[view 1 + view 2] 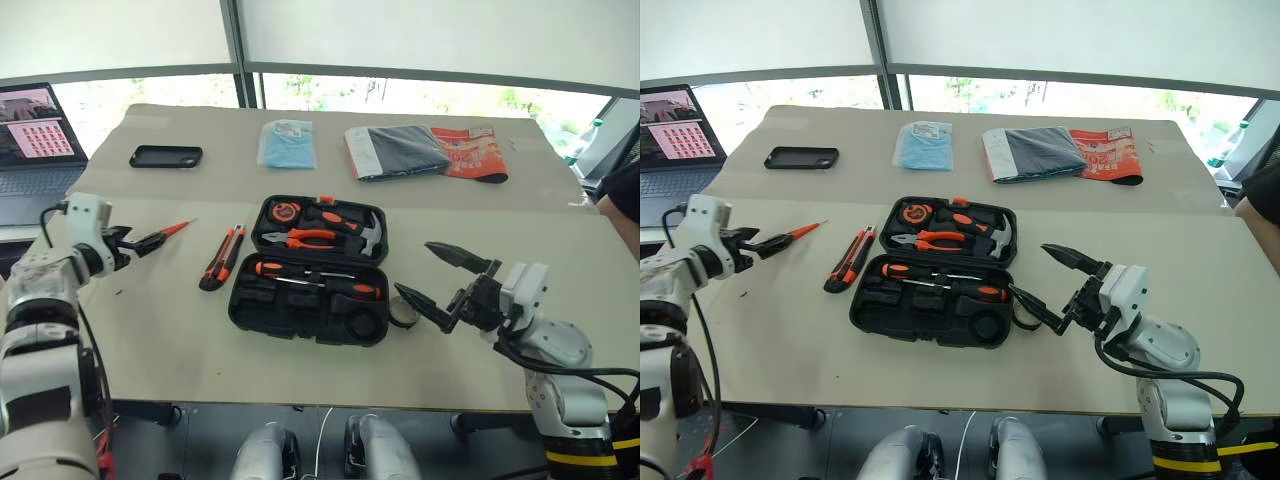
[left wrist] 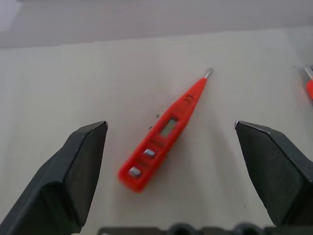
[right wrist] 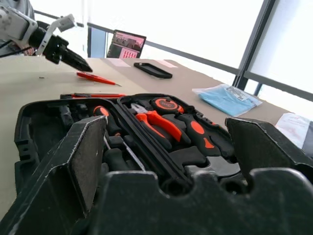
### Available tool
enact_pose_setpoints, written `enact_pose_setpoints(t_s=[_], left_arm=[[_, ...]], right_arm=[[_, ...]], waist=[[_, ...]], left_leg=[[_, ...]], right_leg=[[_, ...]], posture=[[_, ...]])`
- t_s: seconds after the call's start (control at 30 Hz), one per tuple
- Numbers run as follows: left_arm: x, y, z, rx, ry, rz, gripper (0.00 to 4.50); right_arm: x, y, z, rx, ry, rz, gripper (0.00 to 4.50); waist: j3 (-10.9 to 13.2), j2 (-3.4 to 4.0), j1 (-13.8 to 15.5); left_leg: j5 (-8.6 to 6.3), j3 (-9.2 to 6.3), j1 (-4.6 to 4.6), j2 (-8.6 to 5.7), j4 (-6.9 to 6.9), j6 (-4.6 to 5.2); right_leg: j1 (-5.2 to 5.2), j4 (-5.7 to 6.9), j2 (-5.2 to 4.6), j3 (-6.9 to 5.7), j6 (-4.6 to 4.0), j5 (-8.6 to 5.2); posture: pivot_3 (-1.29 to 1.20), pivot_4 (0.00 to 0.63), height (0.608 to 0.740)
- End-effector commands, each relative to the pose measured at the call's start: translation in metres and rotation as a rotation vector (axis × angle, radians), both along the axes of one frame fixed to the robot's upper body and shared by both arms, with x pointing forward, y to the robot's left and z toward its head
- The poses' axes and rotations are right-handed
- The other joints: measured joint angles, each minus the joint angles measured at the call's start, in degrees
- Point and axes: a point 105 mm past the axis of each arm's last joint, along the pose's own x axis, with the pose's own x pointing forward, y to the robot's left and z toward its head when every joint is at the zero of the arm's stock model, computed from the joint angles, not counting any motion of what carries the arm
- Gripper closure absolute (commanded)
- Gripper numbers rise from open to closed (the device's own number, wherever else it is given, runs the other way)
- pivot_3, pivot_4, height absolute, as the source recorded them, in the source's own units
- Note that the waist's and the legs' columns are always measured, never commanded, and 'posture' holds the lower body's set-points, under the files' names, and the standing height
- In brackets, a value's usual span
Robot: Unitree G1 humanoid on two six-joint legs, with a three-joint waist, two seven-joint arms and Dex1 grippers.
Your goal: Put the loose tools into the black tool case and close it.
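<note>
Here the wide beige worktop (image 1: 180, 340) carries everything. In its middle lies the black plastic hinged tool case (image 1: 310, 268), fully open and flat, with orange-handled pliers (image 1: 305, 238), a hammer (image 1: 366, 236) and a tape measure (image 1: 288, 211) in the far half and two black-and-orange-handled screwdrivers (image 1: 318, 279) in the near half. The small dark tape roll (image 1: 404, 312) rests on the worktop, touching the right side of the case. The black-and-orange utility knife (image 1: 221, 257) lies just left of the case. Further left lies the slim red voltage tester, flat, its metal tip pointing away from the left claw (image 1: 140, 242).

The left claw is wide open and holds nothing; in its wrist view the voltage tester lies between its two fingers, not touched. The right claw (image 1: 433, 278) is also spread wide and empty, hanging near the right side of the case, above the tape roll.
</note>
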Motion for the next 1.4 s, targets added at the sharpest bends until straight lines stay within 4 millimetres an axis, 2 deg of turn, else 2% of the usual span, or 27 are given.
enact_pose_setpoints(t_s=[0.03,0.3,0.33,0.37,0.6,0.67,0.8,0.87,0.93,1.07,1.13,1.23,1.4], left_arm=[[0.010,-0.004,0.001,0.067,0.012,0.040,0.00],[0.012,-0.015,-0.023,-0.028,0.105,0.099,0.00],[0.012,-0.016,-0.026,-0.043,0.118,0.096,0.55],[0.011,-0.016,-0.028,-0.039,0.120,0.098,0.76],[0.008,-0.012,-0.031,-0.103,0.086,0.123,3.41],[0.008,-0.012,-0.029,-0.131,0.051,0.126,4.02],[0.010,-0.012,-0.008,-0.151,-0.108,0.074,4.03],[0.009,-0.019,0.017,-0.209,-0.237,-0.046,4.03],[0.005,-0.025,0.032,-0.229,-0.309,-0.139,4.03],[-0.021,-0.059,0.061,-0.235,-0.393,-0.576,4.03],[-0.039,-0.075,0.056,-0.139,-0.300,-0.800,4.03],[-0.056,-0.103,0.049,-0.014,-0.186,-1.021,4.03],[-0.063,-0.148,0.029,0.207,-0.053,-1.229,4.03]], right_arm=[[-0.008,-0.004,0.015,-0.009,-0.045,-0.026,0.01],[-0.021,-0.016,0.026,-0.025,-0.057,-0.102,0.01],[-0.021,-0.017,0.026,-0.028,-0.056,-0.105,0.00],[-0.022,-0.017,0.027,-0.029,-0.056,-0.108,0.00],[-0.023,-0.015,0.023,-0.027,-0.038,-0.100,0.00],[-0.022,-0.014,0.021,-0.030,-0.032,-0.088,0.00],[-0.021,-0.011,0.020,-0.034,-0.037,-0.063,0.00],[-0.021,-0.007,0.020,-0.054,-0.041,-0.027,0.00],[-0.020,-0.005,0.019,-0.067,-0.040,-0.007,0.00],[-0.020,-0.008,0.018,-0.094,-0.031,0.017,0.00],[-0.024,-0.010,0.019,-0.106,-0.015,0.039,0.00],[-0.030,-0.012,0.019,-0.123,0.016,0.082,0.00],[-0.037,-0.005,0.020,-0.172,0.038,0.155,0.00]], waist=[[0.0,-0.02,-0.1],[0.1,-0.11,-0.3],[0.1,-0.11,-0.3],[0.1,-0.11,-0.3],[0.1,-0.12,-0.1],[0.0,-0.12,-0.1],[0.1,-0.12,-0.1],[0.1,-0.14,-0.1],[0.1,-0.20,-0.1],[0.1,-0.21,-0.1],[0.1,-0.21,-0.2],[0.1,-0.20,-0.2],[0.1,-0.20,0.4]], left_leg=[[0.00,-0.01,0.00,0.00,0.00,0.00],[-0.02,-0.02,0.06,-0.01,0.08,0.04],[-0.02,-0.04,0.11,-0.01,0.08,0.04],[-0.01,-0.04,0.12,-0.01,0.09,0.02],[0.04,-0.12,0.25,-0.02,0.10,0.08],[0.04,-0.12,0.23,-0.03,0.10,0.10],[0.05,-0.10,0.21,-0.06,0.12,0.13],[0.05,-0.11,0.18,-0.06,0.15,0.13],[0.05,-0.12,0.10,-0.04,0.25,0.12],[0.05,-0.12,0.05,-0.04,0.30,0.12],[0.04,-0.12,0.01,-0.04,0.34,0.14],[0.03,-0.12,0.01,-0.05,0.34,0.16],[0.00,-0.20,-0.02,-0.04,0.51,0.22]], right_leg=[[0.00,0.01,0.00,0.02,0.00,0.00],[0.01,0.15,-0.11,0.30,0.04,-0.01],[0.04,0.19,-0.16,0.30,0.04,-0.01],[0.04,0.23,-0.20,0.30,0.04,-0.01],[0.14,0.34,-0.39,0.31,0.06,0.01],[0.14,0.33,-0.39,0.31,0.06,0.01],[0.14,0.32,-0.40,0.30,0.06,0.01],[0.12,0.32,-0.39,0.28,0.06,0.01],[0.09,0.33,-0.36,0.22,0.05,0.01],[0.09,0.33,-0.37,0.17,0.05,0.01],[0.08,0.32,-0.36,0.15,0.05,0.01],[0.08,0.31,-0.33,0.22,0.04,0.01],[0.12,0.35,-0.34,0.25,0.06,0.02]], posture=[[0.00,0.150,0.740],[0.00,0.150,0.740],[0.00,0.150,0.740],[0.00,0.150,0.740],[0.00,0.150,0.740],[0.00,0.150,0.740],[0.00,0.150,0.740],[0.00,0.150,0.740],[0.00,0.150,0.740],[0.00,0.150,0.740],[0.00,0.150,0.740],[0.00,0.150,0.740],[0.00,0.150,0.740]])
